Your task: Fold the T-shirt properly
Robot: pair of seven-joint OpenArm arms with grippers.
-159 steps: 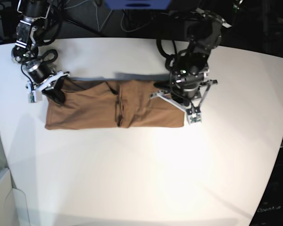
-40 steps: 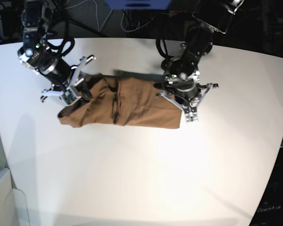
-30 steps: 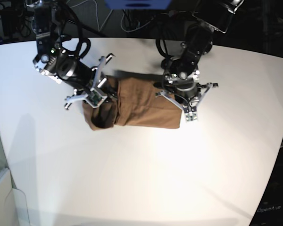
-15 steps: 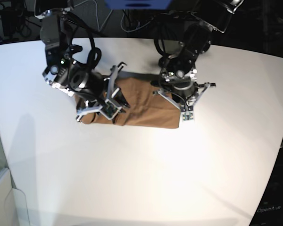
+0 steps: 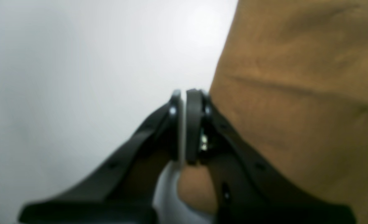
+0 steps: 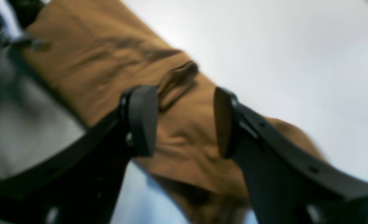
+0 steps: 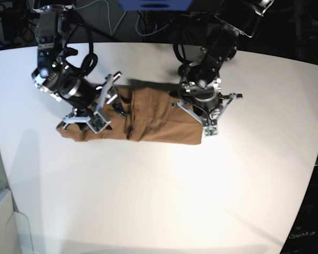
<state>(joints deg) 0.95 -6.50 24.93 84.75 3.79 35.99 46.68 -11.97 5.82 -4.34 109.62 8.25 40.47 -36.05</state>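
Observation:
The tan T-shirt lies as a long folded band across the white table. My right gripper hovers over the band's left part. In the right wrist view its fingers stand apart and open, with a creased fold of the T-shirt below them. My left gripper is at the band's right end. The left wrist view shows it shut, pads together with no cloth seen between them, right beside the T-shirt's edge.
Bare white tabletop surrounds the shirt, with a wide stretch towards the near edge. Dark cables and equipment sit beyond the far edge. Both arms' bodies rise over the shirt's ends.
My right gripper has opened and let go of the cloth, and its arm has moved to the right. The shirt's left end now lies slightly further right. The left arm has come down a little.

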